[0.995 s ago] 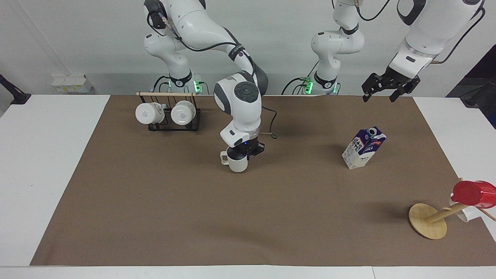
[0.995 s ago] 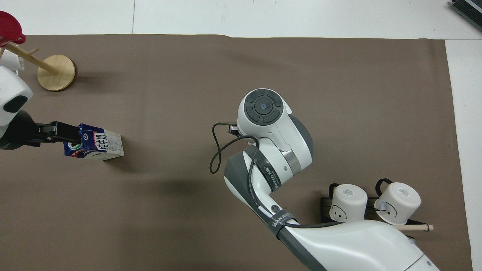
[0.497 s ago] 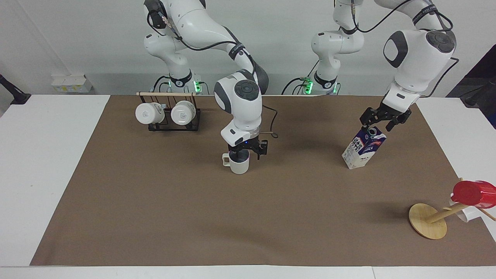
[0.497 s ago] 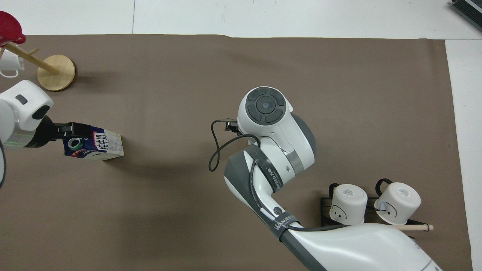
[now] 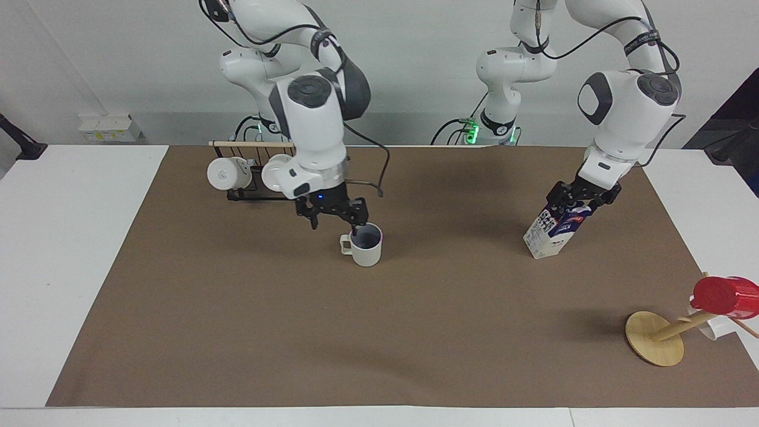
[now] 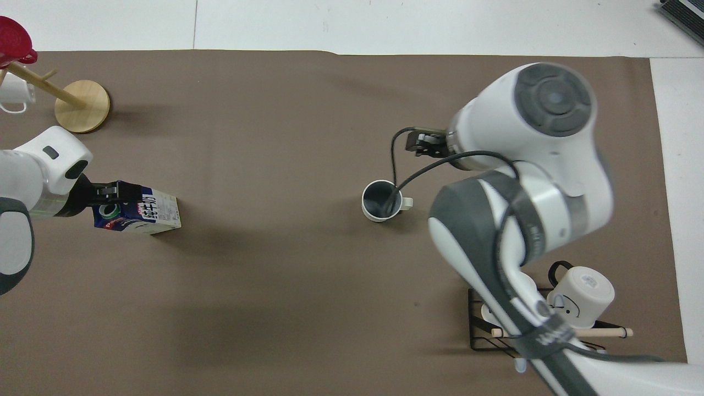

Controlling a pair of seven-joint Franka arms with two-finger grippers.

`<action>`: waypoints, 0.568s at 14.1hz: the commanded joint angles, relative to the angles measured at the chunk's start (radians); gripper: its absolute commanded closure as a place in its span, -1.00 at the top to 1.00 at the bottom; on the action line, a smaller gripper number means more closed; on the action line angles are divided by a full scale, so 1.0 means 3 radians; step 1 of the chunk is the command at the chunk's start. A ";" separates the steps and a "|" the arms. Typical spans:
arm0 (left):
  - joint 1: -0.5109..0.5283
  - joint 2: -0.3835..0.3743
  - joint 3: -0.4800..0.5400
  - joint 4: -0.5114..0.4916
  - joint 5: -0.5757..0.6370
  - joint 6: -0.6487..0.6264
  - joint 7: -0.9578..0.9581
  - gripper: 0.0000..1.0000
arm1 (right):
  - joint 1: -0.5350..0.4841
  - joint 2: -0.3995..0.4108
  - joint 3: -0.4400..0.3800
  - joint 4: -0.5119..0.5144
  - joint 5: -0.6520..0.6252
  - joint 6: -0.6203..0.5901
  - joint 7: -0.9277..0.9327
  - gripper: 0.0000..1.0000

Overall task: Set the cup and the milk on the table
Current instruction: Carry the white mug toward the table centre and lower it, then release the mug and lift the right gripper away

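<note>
The cup [image 5: 366, 244], beige-white with a grey-blue inside, stands upright on the brown sheet [image 5: 379, 332] of the table [image 5: 71, 237], mid-table; it also shows in the overhead view [image 6: 380, 201]. My right gripper [image 5: 334, 219] is open and empty, well above the sheet beside the cup, toward the right arm's end. Its fingertips are clear of the rim. The milk [image 5: 554, 228] stands on the sheet toward the left arm's end, also in the overhead view [image 6: 148, 212]. My left gripper [image 5: 574, 198] is open, its fingers on either side of the carton's top.
A black wire rack [image 5: 258, 178] with two white mugs with drawn faces stands near the right arm's base. A wooden mug tree [image 5: 655, 338] with a red cup [image 5: 726, 296] and a white mug [image 6: 14, 96] lies at the left arm's end, farther from the robots.
My right gripper opened, let go of the cup and moved up and toward the rack. My left gripper came down from high up onto the milk's top. The cup and milk stayed put.
</note>
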 commanded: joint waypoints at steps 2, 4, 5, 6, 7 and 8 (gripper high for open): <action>0.0004 -0.0036 -0.0033 -0.0031 0.0058 0.0022 0.0020 0.00 | -0.0413 -0.0298 0.0044 -0.0128 0.0024 -0.0179 -0.0420 1.00; -0.0012 -0.0030 -0.0038 0.0005 0.0053 -0.0013 -0.0001 -0.06 | -0.0602 -0.0420 0.0038 -0.0113 0.0024 -0.0353 -0.0522 1.00; -0.0012 -0.0036 -0.0048 0.0086 0.0053 -0.0094 -0.0011 -0.13 | -0.0659 -0.0507 0.0028 -0.0113 0.0019 -0.0490 -0.0634 1.00; -0.0027 -0.0025 -0.0068 0.0224 0.0053 -0.0272 -0.0062 -0.15 | -0.0695 -0.0579 0.0023 -0.0113 0.0019 -0.0654 -0.0762 1.00; -0.0128 -0.0020 -0.0068 0.0342 0.0048 -0.0431 -0.0138 -0.16 | -0.0725 -0.0640 0.0018 -0.0108 0.0019 -0.0797 -0.0814 1.00; -0.0231 0.0005 -0.0068 0.0414 0.0048 -0.0483 -0.0261 -0.16 | -0.0746 -0.0661 0.0013 -0.0072 0.0004 -0.0884 -0.0820 1.00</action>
